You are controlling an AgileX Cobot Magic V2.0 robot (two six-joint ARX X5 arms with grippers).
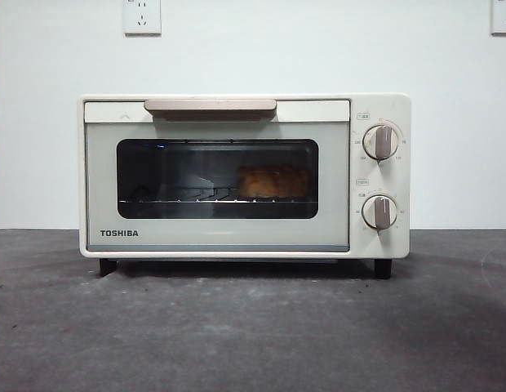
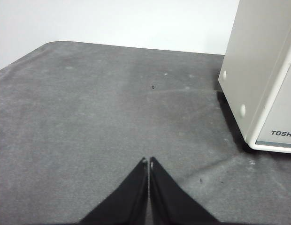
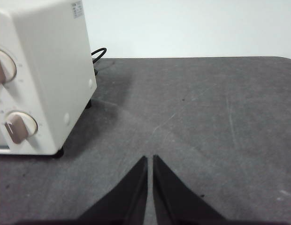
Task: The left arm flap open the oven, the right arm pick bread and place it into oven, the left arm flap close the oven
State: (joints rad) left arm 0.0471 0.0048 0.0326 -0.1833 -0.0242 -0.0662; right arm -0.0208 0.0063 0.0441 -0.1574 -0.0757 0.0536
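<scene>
Inside the shut oven [image 1: 245, 175] lies the bread [image 1: 273, 182], well apart from both arms' closed, empty fingers [image 2: 144, 164].

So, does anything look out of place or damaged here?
Nothing stands out. The oven stands level with its door shut, the bread sits on the rack inside, and both pincers, left and right, rest shut, clear of it.

oven [image 1: 245, 175] door shut, bread [image 1: 272, 182] behind – glass

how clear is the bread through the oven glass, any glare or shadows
Front view: the bread is dim and soft-edged behind the oven window, with a faint blue glint at the glass's top left and dark shadow beneath. Wrist views: sharp, evenly lit, shadow beside the oven.
</scene>
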